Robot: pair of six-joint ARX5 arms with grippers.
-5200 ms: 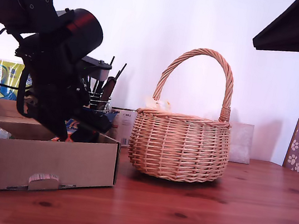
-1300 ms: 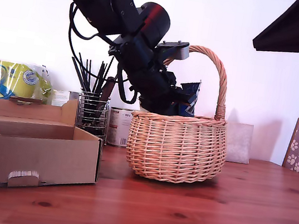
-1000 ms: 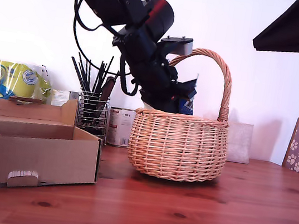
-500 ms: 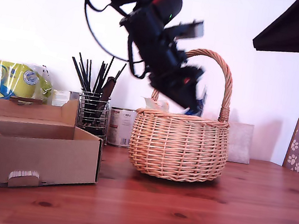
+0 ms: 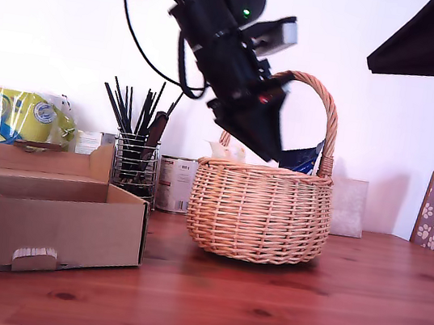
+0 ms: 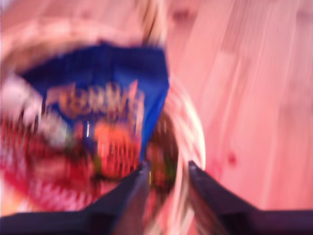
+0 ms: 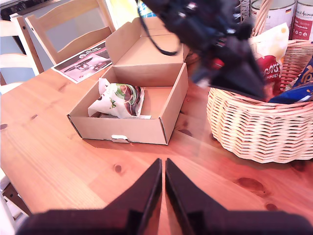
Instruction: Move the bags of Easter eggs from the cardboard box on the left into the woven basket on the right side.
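Dark blue glossy bag with orange lettering (image 5: 299, 157) inside round tan wicker basket (image 5: 259, 211). First end effector (image 6: 165, 177) slightly apart, empty; second end effector (image 7: 163, 177) nearly together. Risk: snagging arched handle (image 5: 324, 105), tipping basket.

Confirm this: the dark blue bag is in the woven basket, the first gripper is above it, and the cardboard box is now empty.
Not quite. The cardboard box is not empty: the second wrist view shows a green-and-white bag lying inside it. The rest holds: the dark blue bag sits in the woven basket, with my first gripper above it.
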